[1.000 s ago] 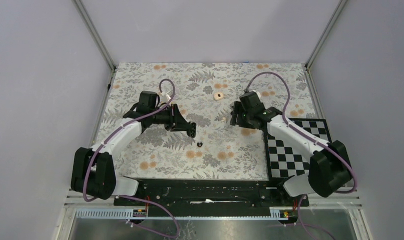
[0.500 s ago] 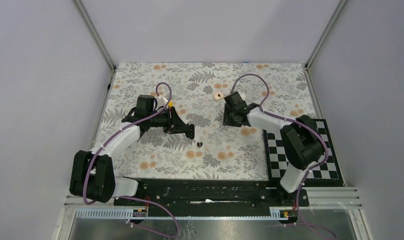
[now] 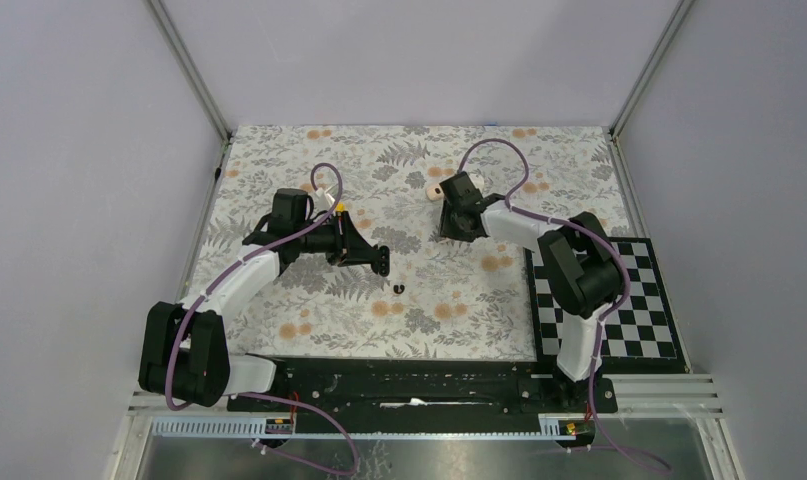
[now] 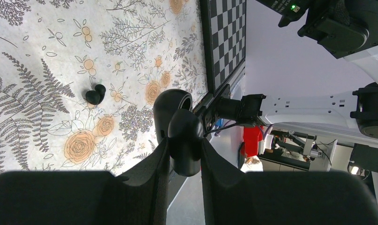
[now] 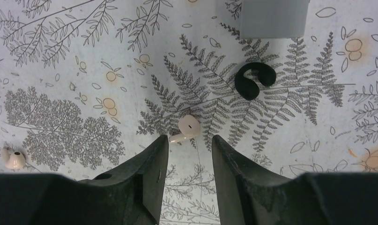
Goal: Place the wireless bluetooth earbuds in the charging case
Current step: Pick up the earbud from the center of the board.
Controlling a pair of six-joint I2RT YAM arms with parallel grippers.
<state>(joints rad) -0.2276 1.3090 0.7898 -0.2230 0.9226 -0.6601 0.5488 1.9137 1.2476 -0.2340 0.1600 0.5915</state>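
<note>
My left tool (image 4: 183, 149) is clamped on the charging case (image 4: 174, 107), I judge to steady it for loading, with the wireless bluetooth earbuds (image 4: 95, 93) lying apart on the surface (image 4: 46, 47), while my right tool (image 5: 189, 139), jaws apart and empty, hovers well apart over a pale bud-shaped piece (image 5: 190, 125).

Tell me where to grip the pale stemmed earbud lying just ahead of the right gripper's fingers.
Grip the pale earbud by its rounded head, bringing the right gripper straight down from above. It lies flat and its thin stem angles aside, so the head probably gives the surest hold.
</note>
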